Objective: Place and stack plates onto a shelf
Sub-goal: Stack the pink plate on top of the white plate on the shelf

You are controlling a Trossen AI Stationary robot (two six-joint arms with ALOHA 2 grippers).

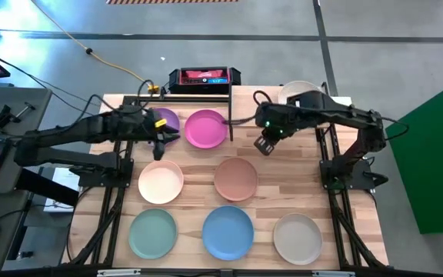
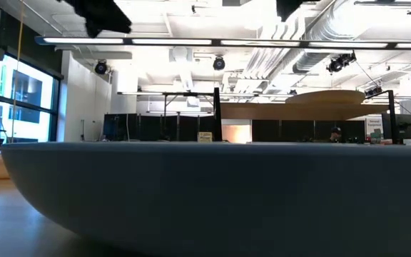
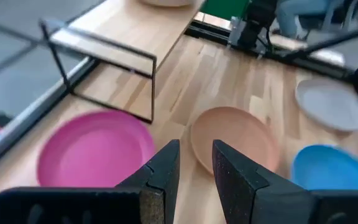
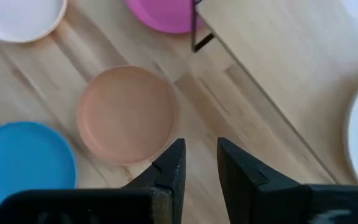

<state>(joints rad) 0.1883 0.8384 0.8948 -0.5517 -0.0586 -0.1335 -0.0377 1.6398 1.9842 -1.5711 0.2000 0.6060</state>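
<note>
Seven plates lie flat on the table: purple [image 1: 166, 120], magenta [image 1: 206, 128], peach [image 1: 161, 181], terracotta [image 1: 235, 178], mint [image 1: 152, 233], blue [image 1: 228, 231] and beige [image 1: 297, 238]. Another beige plate [image 1: 294, 91] rests on the shelf [image 3: 129, 25] at the table's far side. My left gripper [image 1: 160, 145] hovers open by the purple plate's near rim, with nothing between its fingers [image 3: 196, 149]. My right gripper [image 1: 264, 145] hangs open above bare table between the shelf [image 4: 278, 56] and the terracotta plate [image 4: 126, 115], and is also empty [image 4: 201, 149].
A black and red box [image 1: 204, 77] sits past the table's far edge, with a yellow cable [image 1: 110, 61] on the floor. A thin black shelf leg [image 4: 197, 28] stands beside the magenta plate. In the low view the blue plate [image 2: 212, 193] fills the foreground.
</note>
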